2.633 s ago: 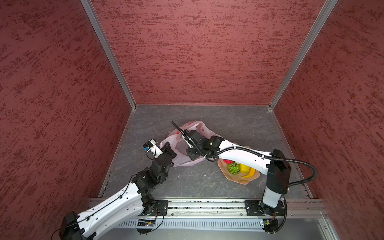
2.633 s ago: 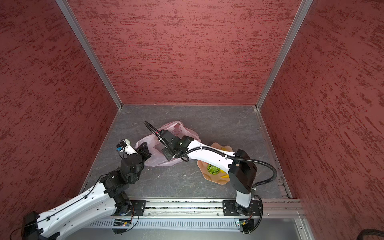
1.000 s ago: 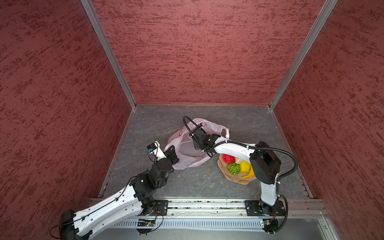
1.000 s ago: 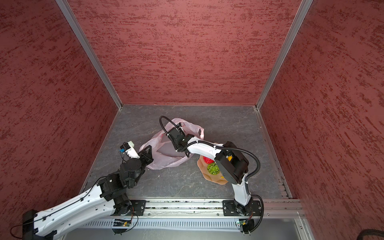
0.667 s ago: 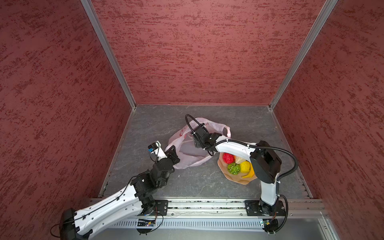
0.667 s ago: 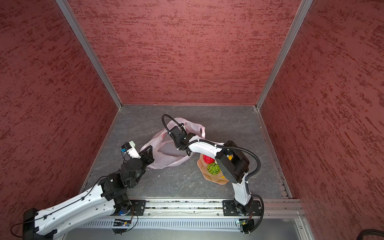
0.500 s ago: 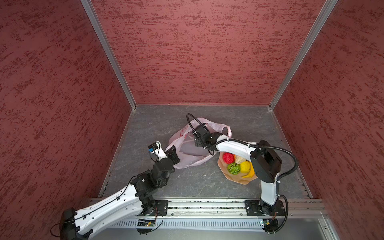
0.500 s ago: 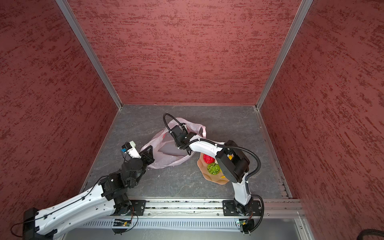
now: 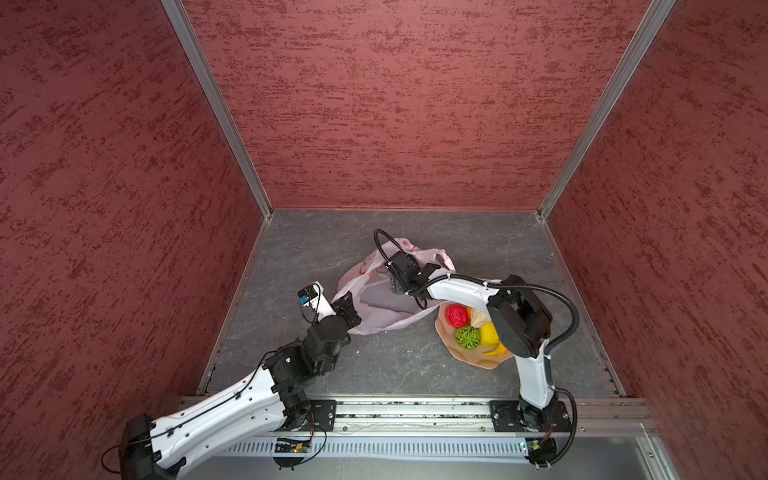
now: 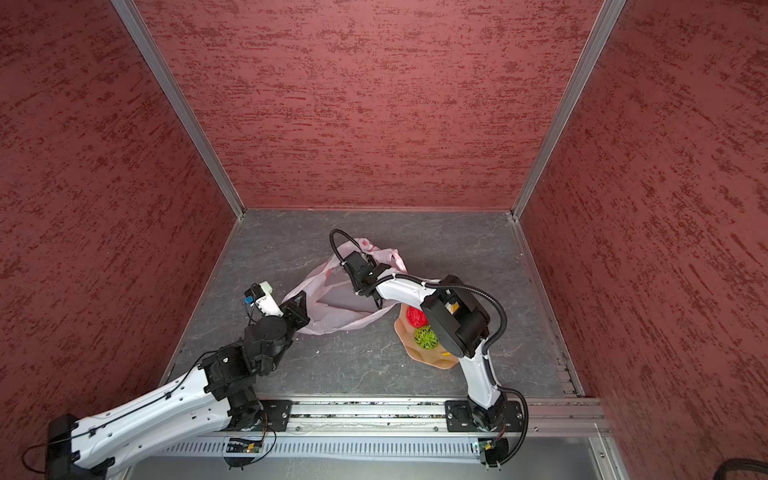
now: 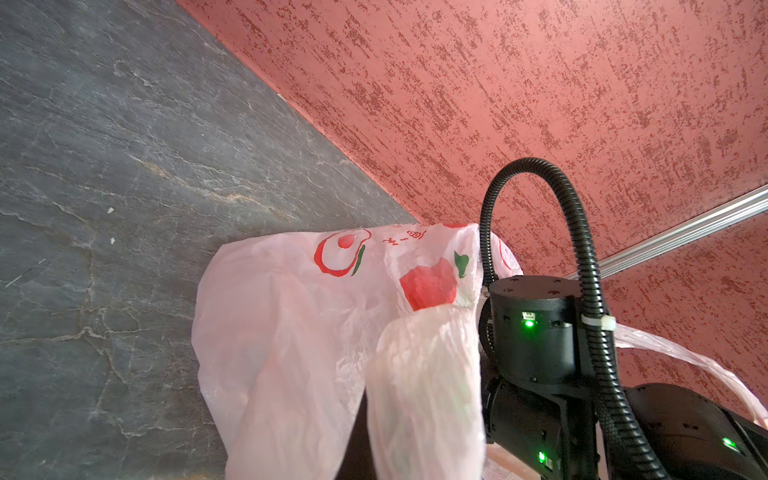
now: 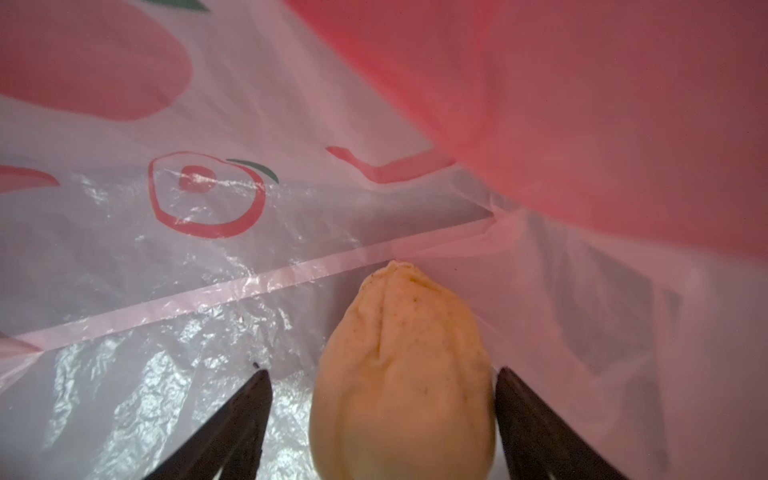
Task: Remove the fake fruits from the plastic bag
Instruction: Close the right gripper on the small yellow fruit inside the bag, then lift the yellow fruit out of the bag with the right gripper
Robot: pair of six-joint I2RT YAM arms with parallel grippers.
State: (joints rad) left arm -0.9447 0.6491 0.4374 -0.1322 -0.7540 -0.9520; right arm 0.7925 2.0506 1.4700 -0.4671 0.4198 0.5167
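Centre of counter [image 9: 374, 370]: plastic bag [image 9: 380, 323], pale pink, crumpled, red printed marks. Left hand [image 9: 347, 305] closed tight, pinching bag's near-left rim. Right hand [image 12: 383, 370] inside bag, fingers apart, straddling cream lumpy fruit [image 12: 403, 332]; clear gap on one side. Tan dish [image 9: 467, 359] just right of bag holds red ball [image 9: 456, 315], green lattice ball [image 9: 467, 336], yellow lemon [image 9: 489, 334], banana [image 9: 494, 352].
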